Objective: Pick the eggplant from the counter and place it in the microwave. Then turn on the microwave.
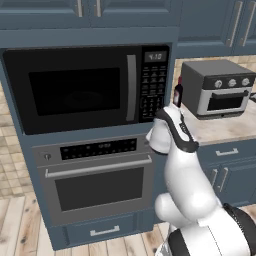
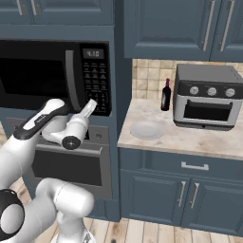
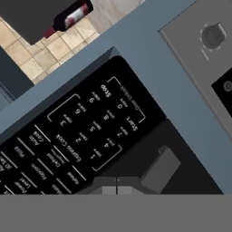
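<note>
Gripper (image 2: 91,104) of the white arm is fully closed with nothing between its fingers; in the hand view the two dark fingertips (image 3: 117,189) meet at 6 o'clock. Its tip sits right at the lower keypad of the large black built-in microwave (image 1: 85,87), at 3 o'clock of the closed glass door and its vertical grey handle; whether it touches a key cannot be told. The keypad (image 3: 86,131) carries white labels including Start and Stop. Directly below the microwave stands the steel wall oven (image 1: 95,180) with a horizontal handle. Farther off, at 3 o'clock, the pale beige speckled stone counter (image 2: 199,140) bears a shallow round grey plate (image 2: 147,129), a dark red bottle (image 2: 165,95) and a grey toaster oven with knobs (image 2: 207,97). Where the eggplant lies cannot be told.
</note>
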Tool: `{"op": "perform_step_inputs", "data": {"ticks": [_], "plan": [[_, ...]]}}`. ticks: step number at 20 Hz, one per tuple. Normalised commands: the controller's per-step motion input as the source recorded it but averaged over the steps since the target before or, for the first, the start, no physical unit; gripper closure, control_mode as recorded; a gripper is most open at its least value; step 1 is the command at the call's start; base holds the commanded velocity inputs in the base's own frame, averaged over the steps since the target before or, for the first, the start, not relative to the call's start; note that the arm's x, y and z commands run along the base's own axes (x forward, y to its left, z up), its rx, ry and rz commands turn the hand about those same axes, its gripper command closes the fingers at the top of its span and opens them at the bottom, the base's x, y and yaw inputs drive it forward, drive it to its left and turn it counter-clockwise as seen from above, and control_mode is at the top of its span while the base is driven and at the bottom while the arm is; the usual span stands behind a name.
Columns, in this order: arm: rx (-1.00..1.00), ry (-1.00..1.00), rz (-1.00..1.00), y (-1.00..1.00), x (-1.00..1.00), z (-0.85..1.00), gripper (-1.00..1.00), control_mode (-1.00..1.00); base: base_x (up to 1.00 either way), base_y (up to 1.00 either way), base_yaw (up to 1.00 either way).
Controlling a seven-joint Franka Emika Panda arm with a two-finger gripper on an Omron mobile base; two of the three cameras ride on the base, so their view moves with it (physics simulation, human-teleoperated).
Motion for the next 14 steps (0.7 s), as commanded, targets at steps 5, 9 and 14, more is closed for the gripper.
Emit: {"op": "perform_step_inputs", "data": {"ticks": [5,9,14], "plan": [[0.01,0.05,0.0,0.05,0.21,-0.03,1.0,-1.0,0.0,0.0,0.0],[0.01,0.05,0.0,0.05,0.22,-0.04,1.0,-1.0,0.0,0.0,0.0],[0.01,0.05,0.0,0.04,0.24,-0.04,1.0,-1.0,0.0,0.0,0.0]]}}
